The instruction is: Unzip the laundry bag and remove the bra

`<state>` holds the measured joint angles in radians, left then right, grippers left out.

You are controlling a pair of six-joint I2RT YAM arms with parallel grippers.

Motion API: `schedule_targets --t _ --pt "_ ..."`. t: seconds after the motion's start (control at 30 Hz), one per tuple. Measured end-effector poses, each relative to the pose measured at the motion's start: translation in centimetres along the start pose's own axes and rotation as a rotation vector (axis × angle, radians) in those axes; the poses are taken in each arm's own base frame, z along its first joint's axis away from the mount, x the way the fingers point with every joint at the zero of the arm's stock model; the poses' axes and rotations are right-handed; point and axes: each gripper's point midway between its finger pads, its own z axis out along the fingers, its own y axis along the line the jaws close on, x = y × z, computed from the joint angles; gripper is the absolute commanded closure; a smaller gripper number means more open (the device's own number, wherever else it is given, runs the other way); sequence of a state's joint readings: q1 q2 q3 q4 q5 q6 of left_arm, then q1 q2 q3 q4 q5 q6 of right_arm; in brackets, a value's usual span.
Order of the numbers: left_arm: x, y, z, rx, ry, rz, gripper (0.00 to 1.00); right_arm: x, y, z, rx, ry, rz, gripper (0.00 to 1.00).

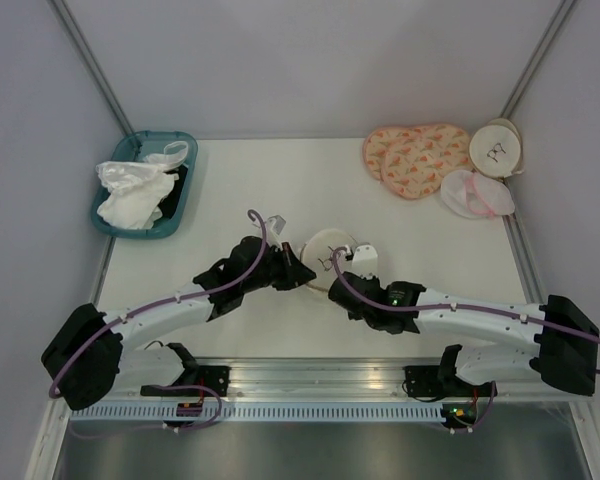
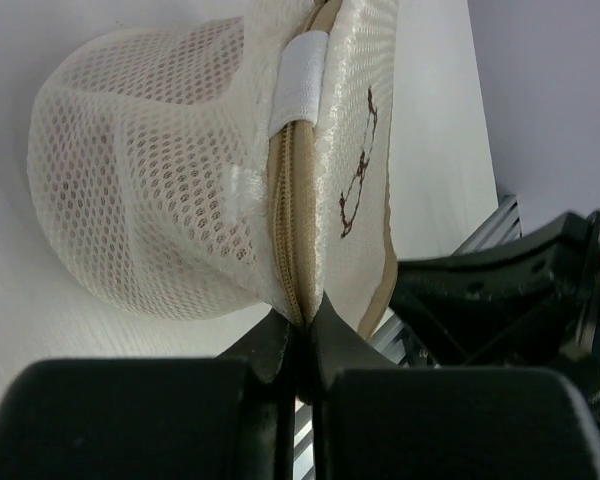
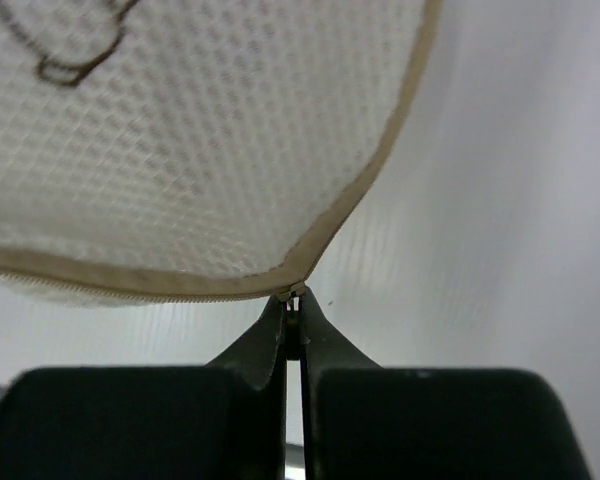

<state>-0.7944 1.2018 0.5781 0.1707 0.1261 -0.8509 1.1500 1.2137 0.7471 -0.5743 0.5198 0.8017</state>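
Observation:
The laundry bag (image 1: 332, 250), a round cream mesh disc with a dark bra drawing (image 2: 358, 165), is held up between both grippers near the table's front middle. My left gripper (image 2: 302, 325) is shut on the bag's zipper rim (image 2: 292, 210), its jaws pinching the tan zipper seam; from above it (image 1: 302, 272) sits at the bag's left. My right gripper (image 3: 293, 300) is shut on the small zipper pull (image 3: 296, 293) at the bag's tan edge; from above it (image 1: 340, 270) is at the bag's front right edge. No bra shows through the mesh (image 2: 100, 120).
A teal tray (image 1: 183, 200) with white cloths (image 1: 132, 190) stands at the back left. At the back right lie a peach patterned pad (image 1: 415, 155), another round cream disc (image 1: 495, 148) and a white-and-pink mesh pouch (image 1: 477, 193). A metal rail (image 1: 310, 378) runs along the near edge.

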Motion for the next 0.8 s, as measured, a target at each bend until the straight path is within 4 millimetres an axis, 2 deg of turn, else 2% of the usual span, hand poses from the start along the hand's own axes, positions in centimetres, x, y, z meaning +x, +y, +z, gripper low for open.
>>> schedule_targets --t 0.13,0.3,0.33,0.37,0.4,0.47,0.53,0.63,0.7,0.8 --pt "-0.7 -0.6 -0.2 0.027 0.012 0.078 0.98 -2.4 -2.4 0.8 0.144 -0.053 0.051 1.00" --pt "-5.2 -1.6 -0.2 0.062 -0.039 0.165 0.98 -5.1 -1.9 0.5 0.138 -0.134 0.085 1.00" --pt "-6.3 -1.6 0.1 0.066 -0.045 0.172 0.89 -5.5 -1.6 0.3 0.121 -0.146 0.088 1.00" --pt "-7.2 -1.4 0.5 0.066 -0.046 0.176 0.41 -5.9 -1.3 0.1 0.095 -0.161 0.095 0.99" --pt "-8.0 -1.1 1.0 0.062 -0.044 0.181 0.26 -6.3 -1.1 -0.2 0.067 -0.177 0.103 1.00" --pt "-10.0 -0.4 2.0 0.040 -0.065 0.179 0.01 -6.1 -1.5 -0.8 0.040 -0.180 0.097 1.00" --pt "-11.1 0.5 2.3 0.022 -0.084 0.163 0.00 -5.5 -1.9 -0.9 0.026 -0.171 0.082 1.00" --pt "-10.8 1.2 2.2 0.006 -0.093 0.135 0.00 -4.8 -1.8 -0.8 0.000 -0.148 0.052 0.99" --pt "-9.2 2.1 1.7 -0.010 -0.084 0.096 0.00 -4.5 -1.1 -0.6 -0.040 -0.132 0.032 1.00" --pt "-5.6 3.7 0.4 -0.044 -0.046 0.017 0.00 -4.2 0.5 -0.5 -0.122 -0.117 0.005 1.00"
